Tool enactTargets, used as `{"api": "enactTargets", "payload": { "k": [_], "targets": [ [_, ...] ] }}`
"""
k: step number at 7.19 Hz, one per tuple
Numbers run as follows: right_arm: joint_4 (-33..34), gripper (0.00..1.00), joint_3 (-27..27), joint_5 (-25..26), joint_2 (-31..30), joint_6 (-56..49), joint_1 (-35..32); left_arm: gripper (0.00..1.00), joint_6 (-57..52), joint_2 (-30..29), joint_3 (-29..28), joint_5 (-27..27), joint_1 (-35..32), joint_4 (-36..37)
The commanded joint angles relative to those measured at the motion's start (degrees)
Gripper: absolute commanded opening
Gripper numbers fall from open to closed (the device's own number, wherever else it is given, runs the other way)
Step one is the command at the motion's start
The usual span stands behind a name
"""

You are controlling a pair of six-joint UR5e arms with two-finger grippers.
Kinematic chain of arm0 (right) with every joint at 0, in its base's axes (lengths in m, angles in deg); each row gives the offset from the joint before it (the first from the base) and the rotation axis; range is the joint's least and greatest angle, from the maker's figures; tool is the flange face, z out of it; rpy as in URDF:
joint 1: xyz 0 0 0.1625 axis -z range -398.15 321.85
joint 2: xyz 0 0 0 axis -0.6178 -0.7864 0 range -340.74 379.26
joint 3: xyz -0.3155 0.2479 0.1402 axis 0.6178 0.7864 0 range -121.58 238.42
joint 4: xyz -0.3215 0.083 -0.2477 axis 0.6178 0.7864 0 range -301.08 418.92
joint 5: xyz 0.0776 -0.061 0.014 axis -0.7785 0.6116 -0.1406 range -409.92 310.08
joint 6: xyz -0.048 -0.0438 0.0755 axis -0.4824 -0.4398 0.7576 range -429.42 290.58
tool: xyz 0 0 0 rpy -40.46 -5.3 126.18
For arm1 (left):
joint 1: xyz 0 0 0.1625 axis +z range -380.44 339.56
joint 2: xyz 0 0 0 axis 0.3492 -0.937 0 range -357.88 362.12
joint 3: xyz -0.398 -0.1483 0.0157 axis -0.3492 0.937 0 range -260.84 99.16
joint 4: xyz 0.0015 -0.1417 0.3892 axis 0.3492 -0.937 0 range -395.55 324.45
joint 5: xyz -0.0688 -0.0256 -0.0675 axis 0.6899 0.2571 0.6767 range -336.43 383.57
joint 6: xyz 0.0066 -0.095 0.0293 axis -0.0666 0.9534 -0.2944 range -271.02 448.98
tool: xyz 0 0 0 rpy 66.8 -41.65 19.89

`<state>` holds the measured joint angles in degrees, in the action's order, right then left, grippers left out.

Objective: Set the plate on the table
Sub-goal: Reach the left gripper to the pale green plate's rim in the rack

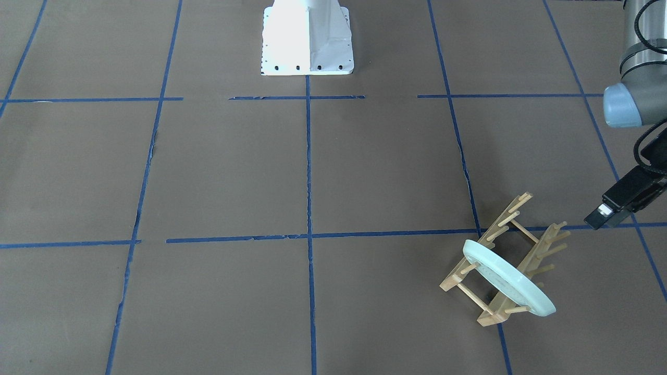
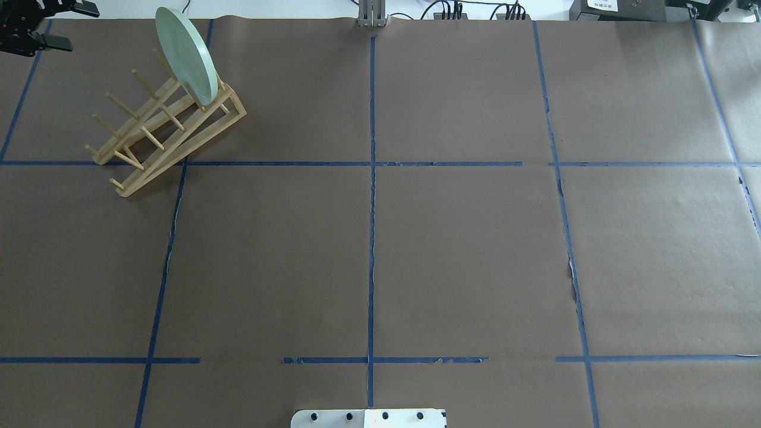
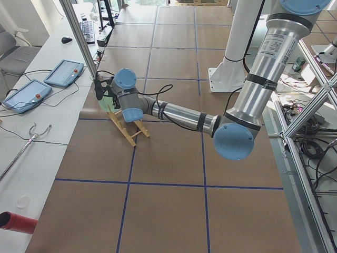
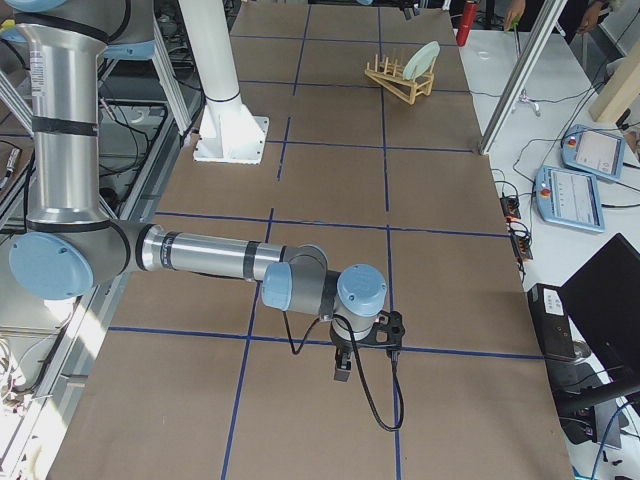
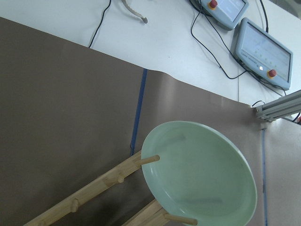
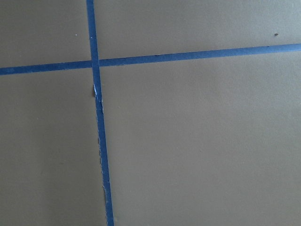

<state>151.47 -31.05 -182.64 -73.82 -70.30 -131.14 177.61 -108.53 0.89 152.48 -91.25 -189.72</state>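
Note:
The pale mint-green plate point(image 2: 185, 54) stands on edge between the pegs at the far end of the light wooden rack point(image 2: 160, 128), at the table's point(image 2: 464, 249) far left. It also shows in the front-facing view point(image 1: 508, 278) and in the left wrist view point(image 5: 200, 174). My left gripper point(image 2: 71, 25) is open and empty. It hovers to the left of the plate and apart from it, beyond the rack. My right gripper point(image 4: 360, 352) shows only in the exterior right view, low over bare table. It is open.
The white robot base point(image 1: 307, 36) stands at the near middle edge. Beyond the table's far edge are two teach pendants point(image 5: 263, 47), cables and an aluminium post point(image 5: 282, 106). Blue tape lines divide the brown paper.

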Motion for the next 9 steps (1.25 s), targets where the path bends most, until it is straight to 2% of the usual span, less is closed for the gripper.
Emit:
{"api": "enactTargets", "payload": {
  "k": [1,3,5,6,7,8,9],
  "targets": [
    [0.00,1.00,0.00,0.00,0.00,0.00,0.00,1.00,16.87,-0.97,-1.13,-14.16,7.15,-8.94],
    [0.00,1.00,0.00,0.00,0.00,0.00,0.00,1.00,22.17,-3.69,-2.97,-15.43,7.61,-8.95],
    [0.00,1.00,0.00,0.00,0.00,0.00,0.00,1.00,22.29,-6.06,-5.51,-19.12,10.06,-8.87],
    [0.00,1.00,0.00,0.00,0.00,0.00,0.00,0.95,22.29,-6.34,-5.79,-20.61,11.47,-8.95],
    [0.00,1.00,0.00,0.00,0.00,0.00,0.00,0.79,22.29,-6.43,-5.79,-20.63,11.57,-8.95],
    [0.00,1.00,0.00,0.00,0.00,0.00,0.00,0.59,22.20,-6.43,-5.79,-20.63,11.66,-8.95],
    [0.00,1.00,0.00,0.00,0.00,0.00,0.00,0.48,22.20,-6.60,-5.79,-20.63,11.66,-8.95]
  ]
}}
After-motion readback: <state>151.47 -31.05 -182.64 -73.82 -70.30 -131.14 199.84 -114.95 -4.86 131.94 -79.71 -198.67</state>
